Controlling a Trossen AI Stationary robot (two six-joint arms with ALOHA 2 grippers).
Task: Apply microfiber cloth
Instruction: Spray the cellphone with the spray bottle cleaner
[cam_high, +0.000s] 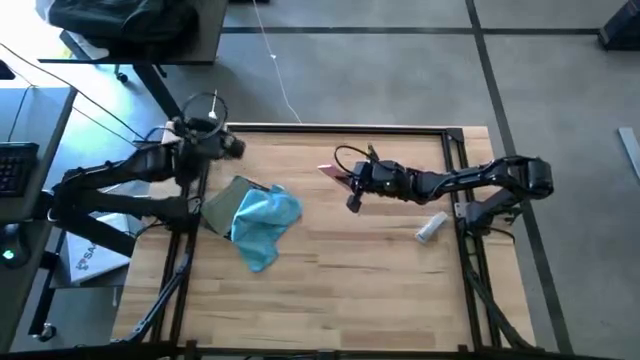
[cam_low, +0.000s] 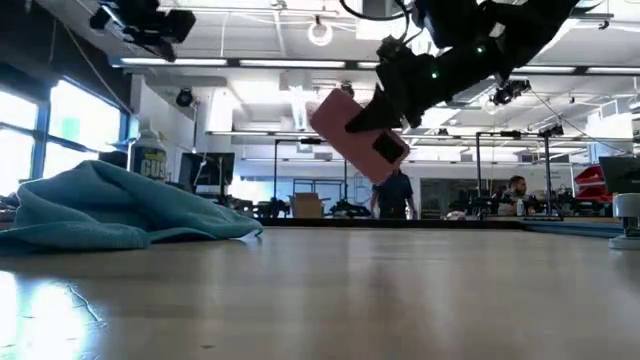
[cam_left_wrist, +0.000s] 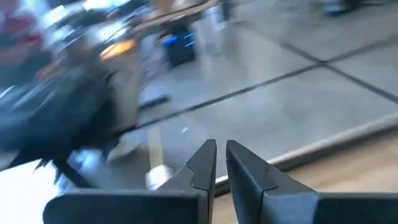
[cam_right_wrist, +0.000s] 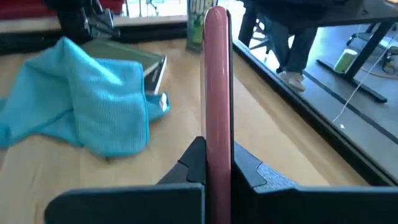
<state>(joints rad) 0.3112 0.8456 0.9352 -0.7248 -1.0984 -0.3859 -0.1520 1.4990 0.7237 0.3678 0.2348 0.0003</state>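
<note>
The turquoise microfiber cloth (cam_high: 265, 220) lies crumpled at the table's left middle, partly draped over an olive-green pouch (cam_high: 222, 207); it also shows in the low view (cam_low: 110, 210) and the right wrist view (cam_right_wrist: 87, 99). My right gripper (cam_high: 352, 185) hovers at the table's centre, right of the cloth, shut on a flat pink slab (cam_low: 355, 135) with a dark patch. My left gripper (cam_high: 235, 147) waits at the far left edge, raised, its fingers (cam_left_wrist: 205, 163) together on nothing. My right gripper pinches the pink slab by its two broad faces at its rear end (cam_right_wrist: 217, 146), one finger (cam_right_wrist: 194, 162) on each side. The fingers come from the table's right, roughly level, and the slab sticks out ahead along them. It stands on edge, tilted, lifted clear of the table.
A small white spray bottle (cam_high: 431, 228) lies on its side at the right, under my right arm. A labelled bottle (cam_low: 150, 160) stands behind the cloth at the far left. Black frame rails (cam_high: 452, 160) border the table. A person (cam_low: 397, 195) stands in the room beyond.
</note>
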